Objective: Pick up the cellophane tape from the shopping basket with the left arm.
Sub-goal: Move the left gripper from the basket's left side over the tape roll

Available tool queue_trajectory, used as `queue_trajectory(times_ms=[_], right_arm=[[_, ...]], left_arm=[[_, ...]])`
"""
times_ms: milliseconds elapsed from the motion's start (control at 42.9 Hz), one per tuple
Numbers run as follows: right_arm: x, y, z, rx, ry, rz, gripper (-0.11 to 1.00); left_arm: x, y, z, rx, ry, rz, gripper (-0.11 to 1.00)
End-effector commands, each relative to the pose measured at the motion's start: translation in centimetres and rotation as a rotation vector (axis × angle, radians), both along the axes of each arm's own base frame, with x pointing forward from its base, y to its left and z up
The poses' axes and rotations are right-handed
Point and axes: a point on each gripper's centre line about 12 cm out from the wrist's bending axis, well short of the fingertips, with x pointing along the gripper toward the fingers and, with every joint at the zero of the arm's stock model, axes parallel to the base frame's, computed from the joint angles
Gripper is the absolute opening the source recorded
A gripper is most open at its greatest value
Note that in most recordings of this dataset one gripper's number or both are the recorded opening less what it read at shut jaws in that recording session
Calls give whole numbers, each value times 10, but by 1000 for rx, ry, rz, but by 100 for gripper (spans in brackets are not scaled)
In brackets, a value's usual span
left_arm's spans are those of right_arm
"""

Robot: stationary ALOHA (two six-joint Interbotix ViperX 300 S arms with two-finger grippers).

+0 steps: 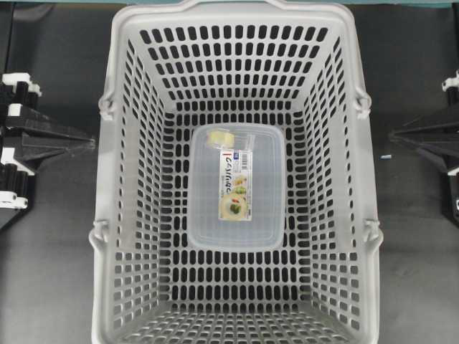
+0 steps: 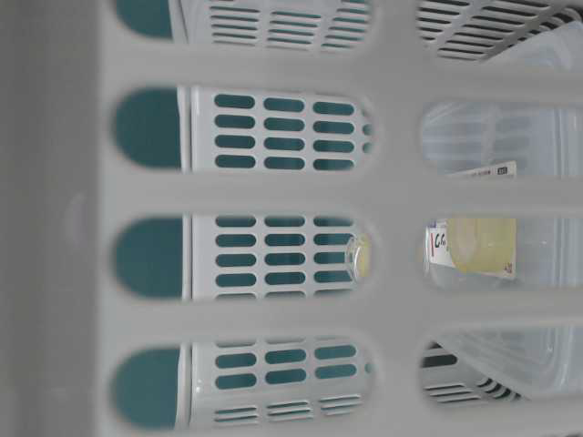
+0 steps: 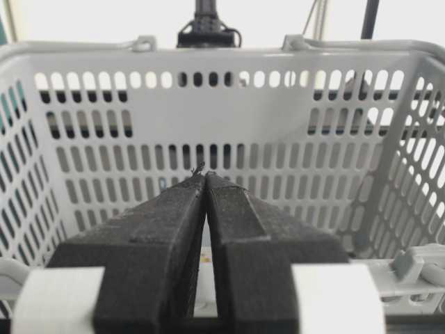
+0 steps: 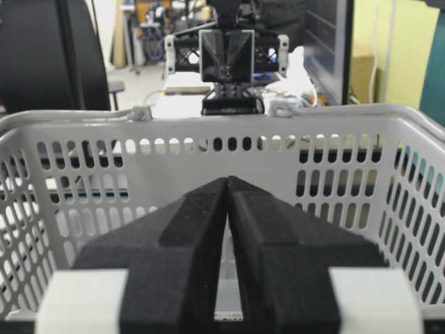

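Observation:
The cellophane tape (image 1: pixel 221 136), a small pale-yellow roll in a clear pack, lies on the far left corner of the clear box inside the light-grey shopping basket (image 1: pixel 369 172). My left gripper (image 1: pixel 91 143) is shut and empty. It rests outside the basket's left wall, pointing at it. In the left wrist view its tips (image 3: pixel 204 175) meet in front of the basket's slotted wall (image 3: pixel 222 62). My right gripper (image 1: pixel 392 135) is shut and empty outside the right wall. Its tips (image 4: pixel 228 179) also meet, with the basket rim (image 4: pixel 208 122) beyond them.
A big clear box (image 1: pixel 237 215) with a food-picture label fills the middle of the basket floor. The basket's tall slotted walls stand between both grippers and the tape. Grey handles are folded down along the rim (image 1: pixel 106 107). Dark table (image 1: pixel 50 251) surrounds the basket.

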Motion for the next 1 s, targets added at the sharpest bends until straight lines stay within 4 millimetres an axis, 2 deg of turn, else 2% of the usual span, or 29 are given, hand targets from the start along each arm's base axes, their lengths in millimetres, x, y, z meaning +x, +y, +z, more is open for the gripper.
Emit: queue_trajectory(times_ms=[0, 93, 233, 303, 350, 490, 723, 910, 980], right_arm=[[3, -1, 6, 9, -11, -5, 1], [3, -1, 5, 9, 3, -4, 1], [2, 0, 3, 8, 25, -2, 1], [1, -1, 2, 8, 35, -3, 1], [1, -1, 2, 8, 41, -3, 1], [0, -1, 2, 8, 44, -3, 1], [-1, -1, 1, 8, 60, -3, 1], [-2, -1, 3, 8, 54, -3, 1], [-3, -1, 4, 8, 49, -3, 7]], left_arm=[[9, -2, 19, 6, 34, -14, 6], [18, -2, 30, -10, 120, -9, 0], [38, -1, 50, -13, 268, -1, 0], [54, -1, 57, -10, 369, 7, 0], [73, -1, 60, -3, 471, 8, 0], [107, -4, 65, 9, 593, 2, 0], [156, -10, 51, 32, 792, -8, 0], [180, -9, 36, 32, 893, -1, 0], [188, -9, 29, 32, 922, -1, 0]])
